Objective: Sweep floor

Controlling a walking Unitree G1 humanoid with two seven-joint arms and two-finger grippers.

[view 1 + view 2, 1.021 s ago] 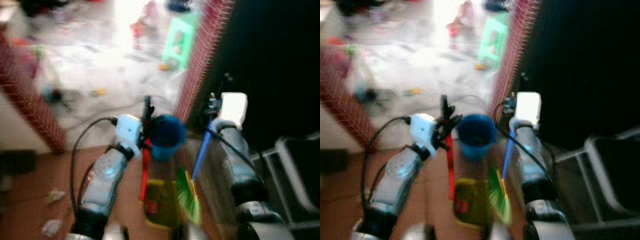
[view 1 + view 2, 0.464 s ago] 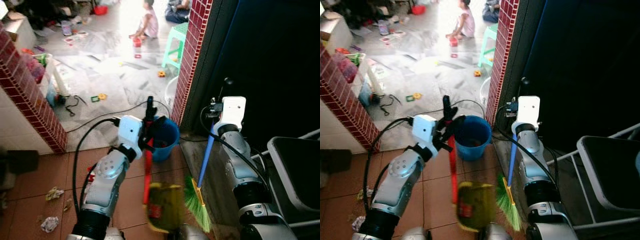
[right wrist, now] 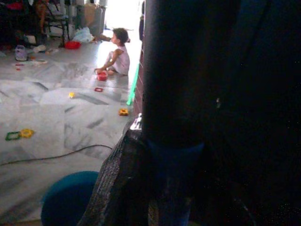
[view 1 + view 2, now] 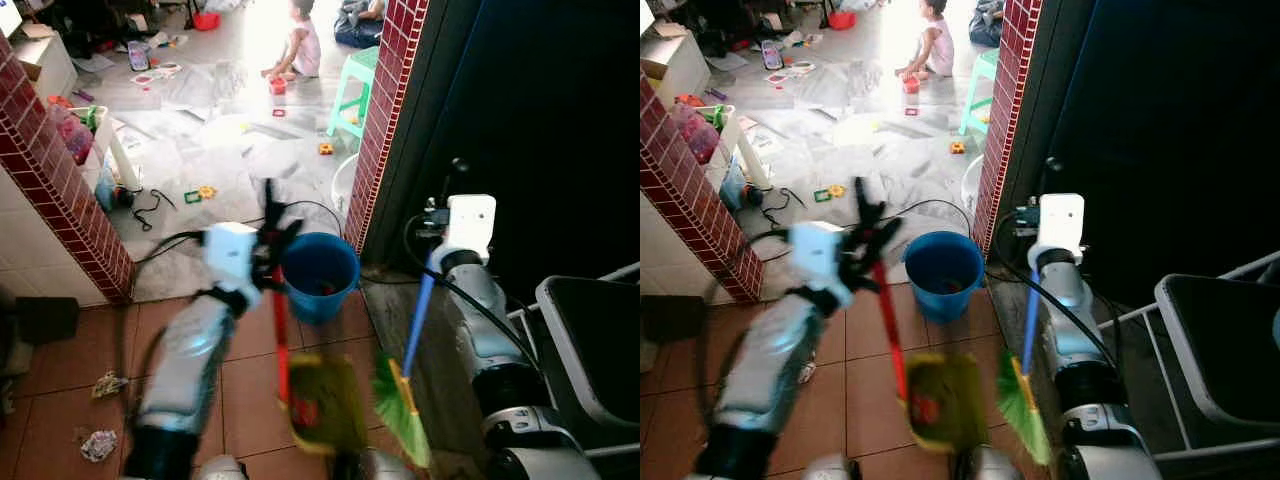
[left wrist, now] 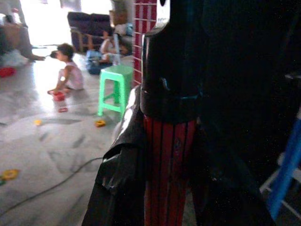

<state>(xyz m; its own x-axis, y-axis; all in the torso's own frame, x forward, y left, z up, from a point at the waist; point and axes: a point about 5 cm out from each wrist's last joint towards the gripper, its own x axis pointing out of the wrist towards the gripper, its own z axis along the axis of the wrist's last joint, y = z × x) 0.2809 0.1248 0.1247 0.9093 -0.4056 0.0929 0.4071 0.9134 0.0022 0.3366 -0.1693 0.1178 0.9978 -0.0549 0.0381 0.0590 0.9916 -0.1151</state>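
On the terracotta tile floor at the far left, crumpled paper scraps lie near the foot of a red brick pillar. Just right of them the left arm is blurred; its left gripper is clamped around the red handle of a dustpan, and the left wrist view shows the black fingers closed against that ribbed red shaft. The yellow-green dustpan hangs low at the end of the handle, close to the bottom edge of the head views, above the tiles. Behind it a blue bucket stands on the floor by the base of a second brick pillar, where tile meets the pale marble floor beyond. To the right of the dustpan is the broom: its blue handle runs upright and slightly tilted, with the green bristles down near the floor, just beside the dustpan. The right gripper sits at the top of that handle against a dark doorway; in the right wrist view its dark fingers are closed around the blue shaft. At the far right stands a dark chair with a pale frame. Far back on the marble floor a small person sits among scattered toys beside a green stool
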